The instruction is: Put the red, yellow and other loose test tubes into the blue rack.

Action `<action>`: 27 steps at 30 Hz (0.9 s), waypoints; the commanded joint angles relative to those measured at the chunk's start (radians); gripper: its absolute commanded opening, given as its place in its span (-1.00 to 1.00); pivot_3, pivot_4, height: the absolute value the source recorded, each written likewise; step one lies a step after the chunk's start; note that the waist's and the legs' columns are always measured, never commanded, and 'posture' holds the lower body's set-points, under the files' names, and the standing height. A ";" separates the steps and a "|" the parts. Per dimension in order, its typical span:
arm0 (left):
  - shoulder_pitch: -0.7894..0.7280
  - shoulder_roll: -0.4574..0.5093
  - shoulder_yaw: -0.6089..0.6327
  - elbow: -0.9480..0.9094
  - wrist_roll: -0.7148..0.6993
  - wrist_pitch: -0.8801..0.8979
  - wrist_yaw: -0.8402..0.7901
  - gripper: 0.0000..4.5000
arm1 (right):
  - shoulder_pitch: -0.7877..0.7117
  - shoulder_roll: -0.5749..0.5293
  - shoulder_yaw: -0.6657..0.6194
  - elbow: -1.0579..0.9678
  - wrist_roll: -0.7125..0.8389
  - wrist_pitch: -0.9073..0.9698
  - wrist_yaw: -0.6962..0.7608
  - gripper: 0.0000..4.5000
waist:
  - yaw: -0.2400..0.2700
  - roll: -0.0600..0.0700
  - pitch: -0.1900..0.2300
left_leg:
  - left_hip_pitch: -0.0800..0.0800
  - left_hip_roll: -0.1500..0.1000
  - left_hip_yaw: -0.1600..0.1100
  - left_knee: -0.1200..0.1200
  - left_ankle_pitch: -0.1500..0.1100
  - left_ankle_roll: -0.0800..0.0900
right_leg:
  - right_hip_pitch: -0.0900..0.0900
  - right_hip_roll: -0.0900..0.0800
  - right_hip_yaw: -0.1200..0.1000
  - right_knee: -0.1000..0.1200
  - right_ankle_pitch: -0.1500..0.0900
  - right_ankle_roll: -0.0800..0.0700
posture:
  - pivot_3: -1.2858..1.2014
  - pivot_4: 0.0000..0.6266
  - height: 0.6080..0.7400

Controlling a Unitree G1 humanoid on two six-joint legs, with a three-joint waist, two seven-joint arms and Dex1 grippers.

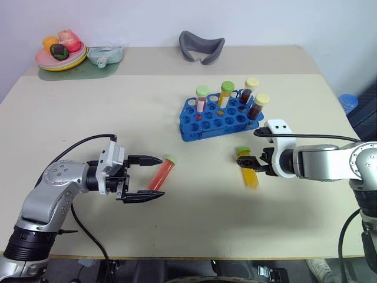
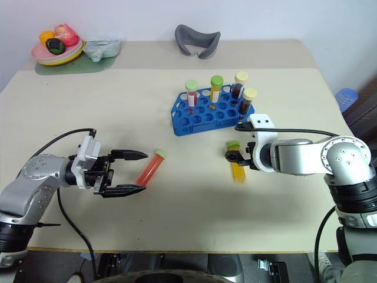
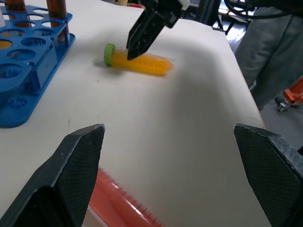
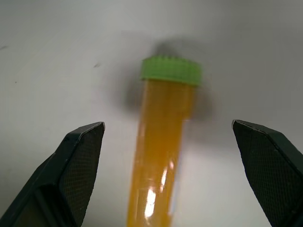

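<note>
On the beige table (image 1: pixel 177 236), both grippers gape: left gripper (image 1: pixel 154 178) around the red tube (image 1: pixel 161 174), right gripper (image 4: pixel 170 175) seemingly above the yellow tube (image 4: pixel 163 142).

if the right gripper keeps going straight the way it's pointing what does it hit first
Most likely the yellow tube: it lies on the table directly between the open fingers of the right gripper, green cap away from the wrist. How far above it the fingertips are is unclear.

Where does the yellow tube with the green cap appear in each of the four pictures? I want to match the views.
Left eye view: yellow tube lying on the table, below the blue rack, beside the right gripper.
Right eye view: below the rack, at the right gripper.
Left wrist view: upper middle, under black fingers.
Right wrist view: centre, between open fingers.
Shared landmark: its green cap.
</note>
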 commanded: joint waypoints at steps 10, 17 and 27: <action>0.025 0.003 0.019 -0.034 -0.003 -0.020 0.010 0.99 | -0.091 0.000 0.078 0.010 0.024 -0.064 -0.007 0.95 | 0.002 0.000 0.000 | 0.000 0.000 0.000 0.000 0.000 0.000 | 0.000 0.000 0.000 0.000 0.000 0.000 | 0.03 -0.52 1.00; 0.048 0.010 0.030 -0.046 -0.009 -0.024 0.019 0.99 | -0.084 -0.016 0.091 0.017 0.024 -0.057 0.008 0.95 | 0.002 0.000 0.000 | 0.000 0.000 0.000 0.000 0.000 0.000 | 0.000 0.000 0.000 0.000 0.000 0.000 | 0.03 -0.52 1.00; 0.060 0.013 0.038 -0.052 -0.013 -0.022 0.021 0.99 | -0.059 -0.022 0.104 0.019 0.024 -0.063 0.010 0.95 | 0.002 0.000 0.000 | 0.000 0.000 0.000 0.000 0.000 0.000 | 0.000 0.000 0.000 0.000 0.000 0.000 | 0.03 -0.52 1.00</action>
